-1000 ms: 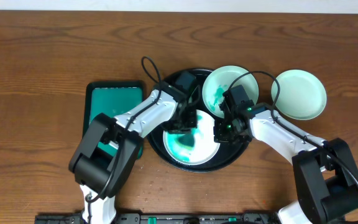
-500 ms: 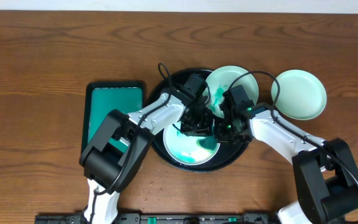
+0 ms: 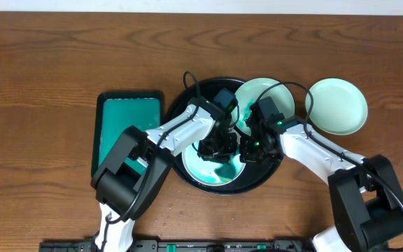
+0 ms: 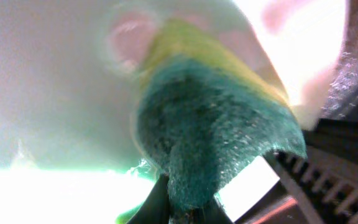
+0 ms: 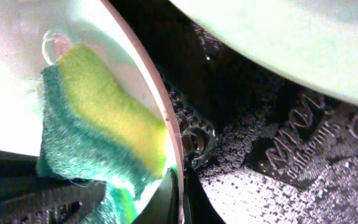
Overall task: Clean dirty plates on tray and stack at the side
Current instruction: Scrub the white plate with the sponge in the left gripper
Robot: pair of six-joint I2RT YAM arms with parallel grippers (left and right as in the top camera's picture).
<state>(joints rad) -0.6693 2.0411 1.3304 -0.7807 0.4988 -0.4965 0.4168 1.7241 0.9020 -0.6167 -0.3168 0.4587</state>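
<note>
the left gripper point(image 3: 214, 148) clamps a sponge point(image 4: 216, 143) against the smeared plate point(image 3: 212, 172) on the black tray point(image 3: 261, 179) to scrub it. the right gripper point(image 3: 249, 150) pinches that plate's rim, likely to steady it; a clean plate point(image 3: 336, 105) waits on the tabletop point(image 3: 47, 70).

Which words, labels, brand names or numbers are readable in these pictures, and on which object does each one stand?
No text can be read for certain.
Raised lettering moulded into the black tray, in the right wrist view: too blurred to read.
The plates, sponge and green tray: no writing visible.
</note>
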